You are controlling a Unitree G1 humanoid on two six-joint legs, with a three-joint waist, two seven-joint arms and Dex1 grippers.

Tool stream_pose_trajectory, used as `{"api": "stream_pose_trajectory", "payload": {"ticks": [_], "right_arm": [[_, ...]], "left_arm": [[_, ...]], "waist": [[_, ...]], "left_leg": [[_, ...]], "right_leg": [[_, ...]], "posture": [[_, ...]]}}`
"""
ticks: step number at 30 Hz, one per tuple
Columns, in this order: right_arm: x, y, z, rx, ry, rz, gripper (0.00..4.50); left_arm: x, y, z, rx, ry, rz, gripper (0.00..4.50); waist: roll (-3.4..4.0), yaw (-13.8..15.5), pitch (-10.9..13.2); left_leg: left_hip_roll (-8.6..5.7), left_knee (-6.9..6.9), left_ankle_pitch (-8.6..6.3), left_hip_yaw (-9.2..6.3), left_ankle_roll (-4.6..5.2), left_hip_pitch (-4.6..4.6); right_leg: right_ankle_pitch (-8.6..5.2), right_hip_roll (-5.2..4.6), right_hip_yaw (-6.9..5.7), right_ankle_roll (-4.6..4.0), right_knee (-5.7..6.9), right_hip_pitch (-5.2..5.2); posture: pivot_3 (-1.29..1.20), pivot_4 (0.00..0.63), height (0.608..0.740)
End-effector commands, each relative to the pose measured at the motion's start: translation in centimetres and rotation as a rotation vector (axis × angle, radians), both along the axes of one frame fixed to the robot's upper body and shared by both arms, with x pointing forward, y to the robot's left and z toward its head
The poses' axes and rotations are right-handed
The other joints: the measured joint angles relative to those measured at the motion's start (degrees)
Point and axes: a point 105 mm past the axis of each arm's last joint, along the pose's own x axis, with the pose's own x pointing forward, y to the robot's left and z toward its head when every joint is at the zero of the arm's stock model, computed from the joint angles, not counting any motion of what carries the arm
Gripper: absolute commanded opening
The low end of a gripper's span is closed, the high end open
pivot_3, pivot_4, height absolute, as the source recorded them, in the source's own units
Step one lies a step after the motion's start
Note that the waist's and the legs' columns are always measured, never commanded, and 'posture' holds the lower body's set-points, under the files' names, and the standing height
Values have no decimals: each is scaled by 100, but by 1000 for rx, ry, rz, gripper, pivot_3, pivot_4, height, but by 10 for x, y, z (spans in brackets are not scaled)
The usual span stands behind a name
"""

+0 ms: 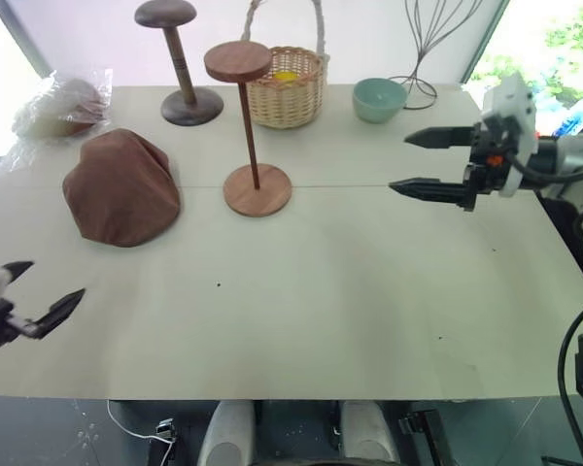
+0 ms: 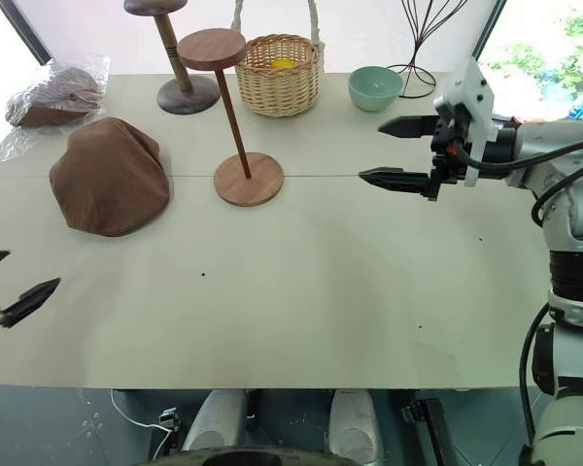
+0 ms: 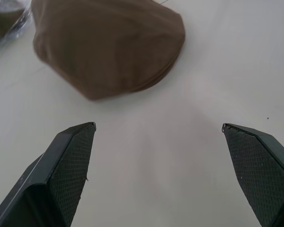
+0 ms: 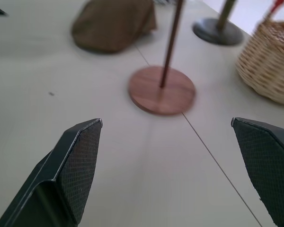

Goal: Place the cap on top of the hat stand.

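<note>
The cap (image 1: pixel 122 187) lies flat on the pale tabletop (image 1: pixel 301 301), on the robot's left side, rounded and slumped, with nothing on it or gripping it. Just beside it, toward the middle, the hat stand (image 1: pixel 251 126) stands upright on its round base, its thin rod rising to a flat disc top that is bare; cap and base are near each other but apart. Behind the cap, at the far left corner, sits a crinkled clear plastic bag (image 1: pixel 60 103) with something brown inside. Along the far edge stand a darker stand (image 1: pixel 179 60) with a thick post, a wicker basket (image 1: pixel 288 85) holding something yellow, a pale green bowl (image 1: pixel 379 99) and a thin wire frame (image 1: pixel 429 44). The left gripper (image 1: pixel 41 289) hovers low at the near left edge, pointing toward the cap from well short of it, its jaws spread wide and empty. The right gripper (image 1: pixel 418 162) hangs above the right side of the tabletop, pointing toward the hat stand, its jaws also spread wide with nothing between them.
</note>
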Motion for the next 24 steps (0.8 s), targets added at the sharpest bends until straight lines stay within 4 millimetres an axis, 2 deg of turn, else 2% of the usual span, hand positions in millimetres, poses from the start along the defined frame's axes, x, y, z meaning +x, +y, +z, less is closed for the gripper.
{"api": "stream_pose_trajectory", "payload": {"ticks": [1,4,10,15,19,24], "right_arm": [[-38,20,22,25,18,153,4475],[-55,32,26,31,36,208,4475],[-68,37,27,45,60,203,4475],[-80,41,33,71,92,225,4475],[-83,41,40,85,77,206,4475],[-81,40,43,94,56,164,4475]], "left_arm": [[20,-15,8,209,-74,-28,4500],[41,-26,4,312,-124,-37,4500],[85,-46,-8,416,-219,-4,4500],[119,-59,-19,518,-255,8,4500],[135,-70,-32,584,-274,-13,4500],[148,-72,-54,580,-204,38,4500]], "waist": [[0,17,0],[-1,14,0],[0,29,-2],[-9,22,-4],[-11,6,-4],[-13,29,-4]], "left_leg": [[0,0,0,1,0,-1],[0,1,0,6,0,-2],[1,4,1,16,1,4],[3,7,3,21,2,4],[3,7,3,25,3,5],[3,8,3,26,3,5]], "right_leg": [[0,0,0,0,0,0],[1,-1,2,1,0,-1],[5,0,6,4,7,0],[24,3,9,41,10,2],[26,3,12,44,11,2],[26,1,12,45,11,1]], "posture": [[0,150,728],[0,150,728],[0,150,728],[0,150,728],[0,150,728],[0,150,728]]}}
